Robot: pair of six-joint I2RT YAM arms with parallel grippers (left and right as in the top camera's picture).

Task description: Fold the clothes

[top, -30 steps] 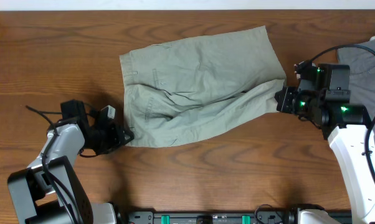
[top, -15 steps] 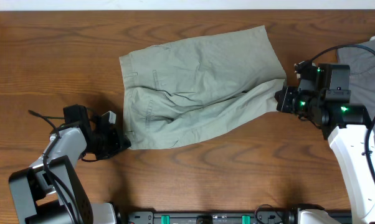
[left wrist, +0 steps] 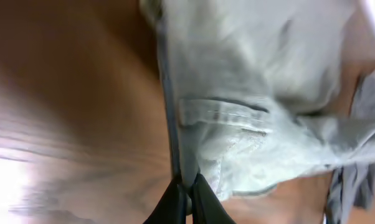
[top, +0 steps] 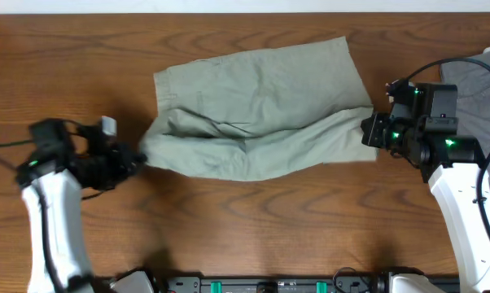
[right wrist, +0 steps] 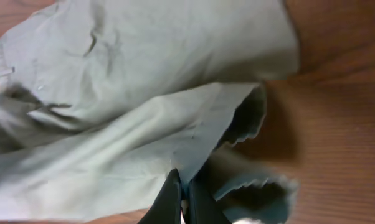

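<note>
The pale khaki-green shorts (top: 257, 106) lie across the middle of the table, the near half lifted and stretched between my two grippers. My left gripper (top: 137, 157) is shut on the waistband corner at the left; the left wrist view shows its fingers (left wrist: 187, 190) pinching the shorts' edge (left wrist: 250, 118). My right gripper (top: 367, 130) is shut on a leg hem at the right; the right wrist view shows the fingers (right wrist: 182, 190) clamped on the hem of the shorts (right wrist: 131, 130).
A darker grey garment (top: 477, 85) lies at the right edge of the table, behind my right arm. Brown wooden tabletop (top: 82, 73) surrounds the shorts.
My left gripper has lifted and moved left and up with the waistband corner, pulling the near half of the shorts taut. The right gripper has stayed in place.
</note>
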